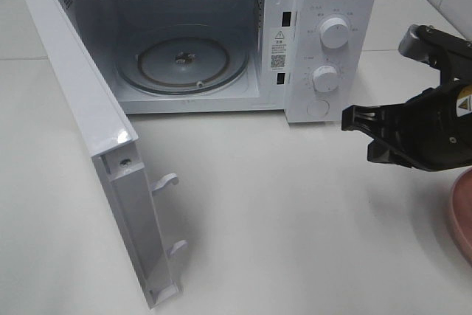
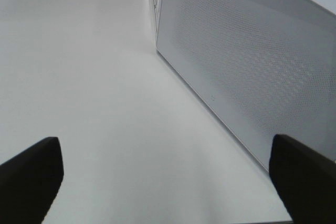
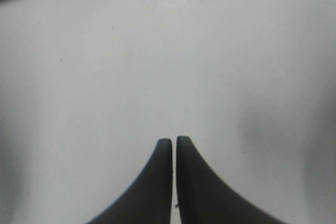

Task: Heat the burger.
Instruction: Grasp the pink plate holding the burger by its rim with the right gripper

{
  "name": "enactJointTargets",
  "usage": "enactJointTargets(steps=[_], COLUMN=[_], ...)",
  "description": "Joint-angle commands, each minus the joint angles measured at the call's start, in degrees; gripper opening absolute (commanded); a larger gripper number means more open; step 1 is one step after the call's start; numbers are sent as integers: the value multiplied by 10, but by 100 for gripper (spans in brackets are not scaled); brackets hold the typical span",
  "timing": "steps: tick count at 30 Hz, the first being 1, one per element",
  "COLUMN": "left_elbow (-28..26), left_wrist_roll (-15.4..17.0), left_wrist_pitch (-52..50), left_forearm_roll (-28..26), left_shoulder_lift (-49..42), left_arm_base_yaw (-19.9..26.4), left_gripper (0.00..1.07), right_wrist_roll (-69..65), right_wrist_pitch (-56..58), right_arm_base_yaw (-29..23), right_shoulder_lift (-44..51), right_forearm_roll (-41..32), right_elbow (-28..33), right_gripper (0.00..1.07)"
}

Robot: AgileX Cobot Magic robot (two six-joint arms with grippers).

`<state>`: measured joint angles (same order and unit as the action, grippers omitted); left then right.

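The burger is out of view in all three views. The white microwave (image 1: 324, 35) stands at the back of the table with its door (image 1: 96, 145) swung wide open to the left. Its glass turntable (image 1: 184, 64) is bare. My right gripper (image 1: 348, 118) hovers right of the microwave's front, below the control knobs, pointing left. Its fingers are shut with nothing between them (image 3: 174, 141). My left gripper (image 2: 165, 161) is open over bare table, beside the perforated outer face of the open door (image 2: 252, 66). It does not show in the high view.
A pink round plate (image 1: 463, 215) pokes in at the right edge, partly under the right arm. Two white latch hooks (image 1: 168, 181) stick out from the door's free edge. White table (image 1: 280, 219) stretches in front of the microwave.
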<state>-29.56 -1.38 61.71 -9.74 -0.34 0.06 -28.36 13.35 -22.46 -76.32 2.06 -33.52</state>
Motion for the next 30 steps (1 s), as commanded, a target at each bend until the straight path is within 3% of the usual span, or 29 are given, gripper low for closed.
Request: enactJointTargets(steps=[1, 11, 13, 14, 15, 16, 17, 18, 19, 20, 22, 30], left_elbow=[1, 1, 1, 1, 1, 1, 1, 1, 1, 1, 1, 1], left_wrist_roll=[0, 0, 0, 0, 0, 0, 0, 0, 0, 0, 0, 0], left_wrist_pitch=[-7, -7, -7, -7, -7, -7, -7, -7, -7, -7, -7, -7], left_forearm_roll=[-1, -1, -1, -1, -1, -1, -1, -1, -1, -1, -1, -1], left_shoulder_lift=[-9, -9, -9, -9, -9, -9, -9, -9, -9, -9, -9, -9], left_arm_base_yaw=[1, 1, 1, 1, 1, 1, 1, 1, 1, 1, 1, 1], left_gripper=[100, 100, 100, 100, 100, 100, 100, 100, 100, 100, 100, 100], right_wrist_roll=[55, 121, 136, 136, 136, 146, 146, 158, 181, 181, 214, 225], right_wrist_pitch=[77, 219, 275, 275, 292, 322, 322, 333, 347, 347, 365, 391], right_arm_base_yaw=[4, 5, 5, 5, 5, 5, 5, 5, 5, 5, 5, 5], right_shoulder_lift=[37, 95, 104, 104, 104, 104, 104, 104, 104, 104, 104, 104], right_forearm_roll=[5, 11, 38, 38, 47, 58, 58, 63, 66, 66, 68, 105], right_elbow=[-3, -3, -14, -14, -19, -28, -28, -32, -38, -38, -49, -64], right_gripper=[4, 10, 27, 27, 35, 53, 53, 64, 82, 82, 100, 97])
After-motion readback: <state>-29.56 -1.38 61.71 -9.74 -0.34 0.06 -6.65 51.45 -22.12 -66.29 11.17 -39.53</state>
